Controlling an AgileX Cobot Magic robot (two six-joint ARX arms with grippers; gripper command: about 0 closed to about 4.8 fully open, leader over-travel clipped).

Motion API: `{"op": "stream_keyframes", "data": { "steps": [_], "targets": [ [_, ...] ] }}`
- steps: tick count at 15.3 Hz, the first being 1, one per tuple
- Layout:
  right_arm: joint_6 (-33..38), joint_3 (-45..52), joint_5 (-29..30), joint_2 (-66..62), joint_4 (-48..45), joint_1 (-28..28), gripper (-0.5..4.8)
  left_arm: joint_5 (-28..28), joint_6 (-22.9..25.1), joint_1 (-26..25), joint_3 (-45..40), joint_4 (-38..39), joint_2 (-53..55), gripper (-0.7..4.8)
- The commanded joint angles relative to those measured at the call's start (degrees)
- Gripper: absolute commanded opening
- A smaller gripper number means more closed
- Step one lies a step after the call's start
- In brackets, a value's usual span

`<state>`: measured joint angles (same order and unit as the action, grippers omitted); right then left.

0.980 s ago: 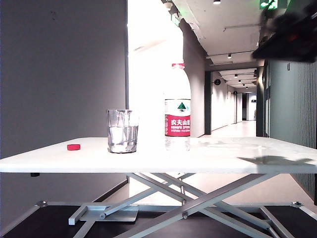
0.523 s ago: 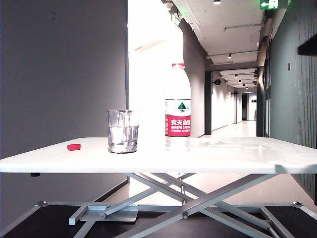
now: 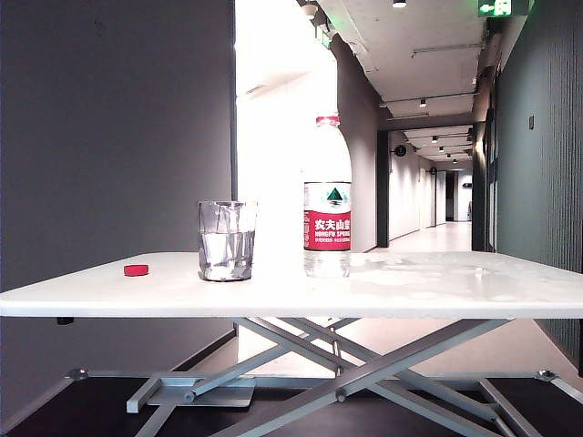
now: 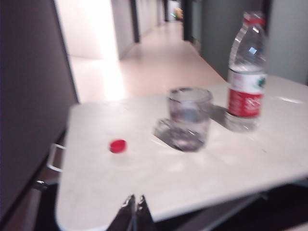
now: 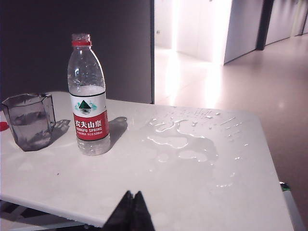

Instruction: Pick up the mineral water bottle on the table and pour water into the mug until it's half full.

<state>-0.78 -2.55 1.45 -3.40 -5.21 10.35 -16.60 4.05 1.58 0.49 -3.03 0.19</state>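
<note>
The mineral water bottle (image 3: 327,198) stands upright and uncapped on the white table (image 3: 437,291), beside the mug (image 3: 226,240), which holds water. Both also show in the left wrist view, bottle (image 4: 247,77) and mug (image 4: 189,117), and in the right wrist view, bottle (image 5: 89,110) and mug (image 5: 30,121). My left gripper (image 4: 134,198) is shut and empty, back over the table's near edge. My right gripper (image 5: 132,194) is shut and empty too, well short of the bottle. Neither gripper shows in the exterior view.
A small red cap (image 3: 136,269) lies on the table left of the mug, also red cap (image 4: 118,145). A puddle of spilled water (image 5: 185,139) spreads right of the bottle. A grey crossed frame (image 3: 364,364) carries the tabletop. A corridor runs behind.
The right arm, seen dark at the exterior view's upper right a second ago, has pulled back out of that view. Bottle, mug and cap have not moved.
</note>
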Motion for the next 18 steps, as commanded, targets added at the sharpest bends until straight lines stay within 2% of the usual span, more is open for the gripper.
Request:
{"op": "stream_keyframes", "data": {
  "steps": [1, 3, 5, 6, 8, 10, 18],
  "targets": [
    [0.9, 2.1, -2.2, 3.3, 0.3, 0.1, -0.07, 1.4, 0.0, -0.1, 0.1, -1.8, 0.0, -0.05],
    [0.8, 2.2, -2.8, 3.3, 3.0, -0.8, -0.07, 2.1, 0.0, -0.2, 0.1, -2.8, 0.1, -0.05],
    [0.7, 2.2, -2.6, 3.4, 3.0, -4.0, -0.06, 3.3, 0.1, -0.4, 0.1, -3.7, 0.0, -0.05],
    [0.6, 2.2, -1.3, 3.4, 2.8, -5.5, -0.06, 4.0, 0.1, -0.4, 0.1, -3.7, 0.0, -0.05],
    [-0.2, 2.2, 4.9, 3.4, 1.9, -10.0, -0.06, 3.9, 0.2, -0.4, 0.1, -4.0, 0.0, -0.05],
    [-0.3, 2.2, 6.4, 3.4, 1.5, -13.9, -0.06, 3.9, 0.4, -0.4, 0.1, -3.9, 0.0, -0.05],
    [-0.3, 2.2, 6.4, 3.4, 0.4, -14.6, -0.06, 3.9, 0.4, -0.4, 0.1, -2.9, 0.0, -0.05]
  ]
}}
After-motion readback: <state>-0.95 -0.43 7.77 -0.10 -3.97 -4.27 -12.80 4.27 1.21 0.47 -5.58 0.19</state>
